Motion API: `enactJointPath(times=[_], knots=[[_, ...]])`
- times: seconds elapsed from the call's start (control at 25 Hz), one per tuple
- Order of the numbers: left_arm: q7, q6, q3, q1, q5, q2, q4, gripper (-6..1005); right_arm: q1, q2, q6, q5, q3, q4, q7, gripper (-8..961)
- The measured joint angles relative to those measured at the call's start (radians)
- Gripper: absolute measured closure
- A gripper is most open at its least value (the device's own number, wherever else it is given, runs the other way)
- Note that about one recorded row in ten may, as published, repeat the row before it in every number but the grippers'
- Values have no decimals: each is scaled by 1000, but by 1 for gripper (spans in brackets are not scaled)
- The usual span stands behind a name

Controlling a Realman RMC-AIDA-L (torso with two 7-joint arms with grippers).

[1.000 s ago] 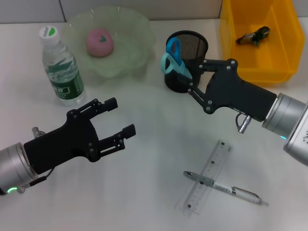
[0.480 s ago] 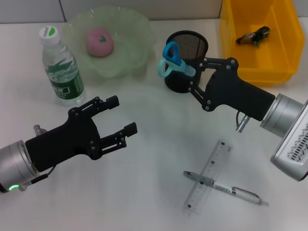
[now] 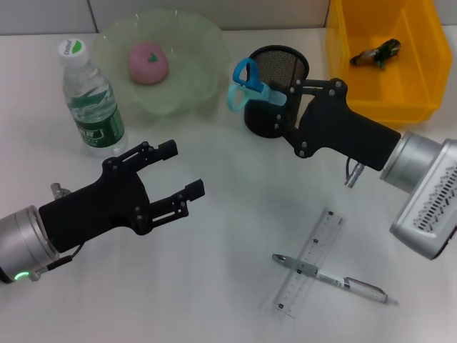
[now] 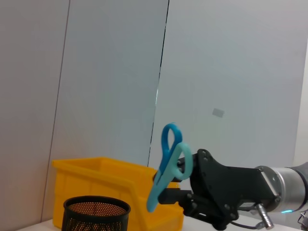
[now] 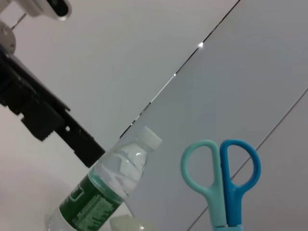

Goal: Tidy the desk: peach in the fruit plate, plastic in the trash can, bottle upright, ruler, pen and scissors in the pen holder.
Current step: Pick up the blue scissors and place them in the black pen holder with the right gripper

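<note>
The right gripper (image 3: 280,107) was clamped on the scissors (image 3: 246,87), whose blue handles rose above its fingers, just over the near rim of the pen holder (image 3: 277,77). Ruler (image 3: 310,261) and pen (image 3: 332,279) lay crossed on the desk below its wrist. The left gripper (image 3: 180,171) hovered with fingers apart, the bottle (image 3: 88,101) upright just beyond it

Glossy blue plastic scissors (image 3: 246,84), black wire-mesh pen holder (image 3: 275,71), clear plastic ruler (image 3: 310,262).
</note>
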Motion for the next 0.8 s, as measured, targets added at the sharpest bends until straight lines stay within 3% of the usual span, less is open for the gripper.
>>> enactJointPath(times=[0.8], knots=[[0,1,-1,-15,-13,0,0,200,81,0,158,42,13,-10,-48,747]])
